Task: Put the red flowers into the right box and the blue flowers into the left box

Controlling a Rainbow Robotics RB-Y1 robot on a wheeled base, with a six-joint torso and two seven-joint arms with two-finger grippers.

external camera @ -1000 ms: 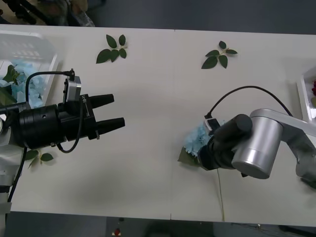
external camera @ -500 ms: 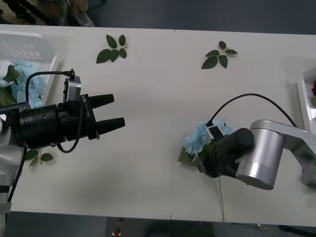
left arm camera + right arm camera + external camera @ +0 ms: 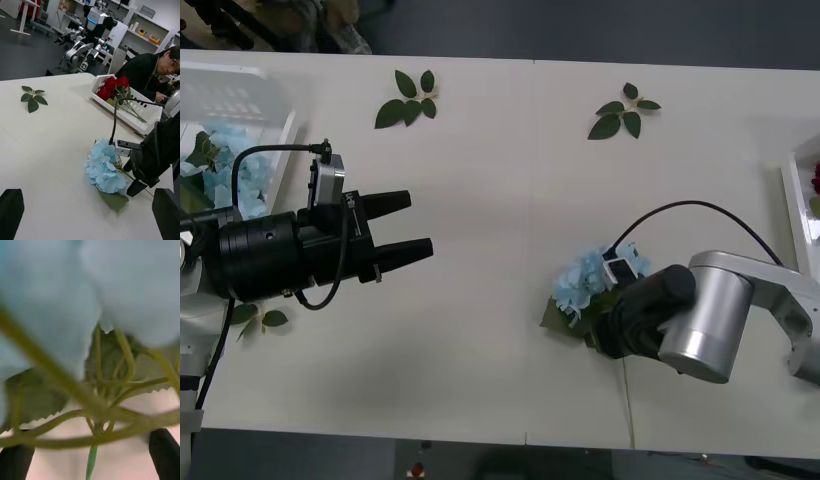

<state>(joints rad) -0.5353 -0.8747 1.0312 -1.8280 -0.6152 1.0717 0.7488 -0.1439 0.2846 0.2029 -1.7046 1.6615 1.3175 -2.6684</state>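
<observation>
The blue flowers (image 3: 588,282) lie on the bench (image 3: 500,180) near-right, head leftward, stems running toward the near edge between the right claw's (image 3: 90,453) spread fingers, seemingly not yet clamped. The left claw (image 3: 408,226) hovers open, well apart.

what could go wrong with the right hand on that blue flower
1. The right hand sits low over the blue flower with its fingers open either side of thin, branching stems. Closing may catch only a side twig or a leaf, and the flower could slip out.
2. This flower belongs in the left box, far across the table, with the open left hand hanging in between. A loose hold could drop it there, or the arms could clash.
</observation>
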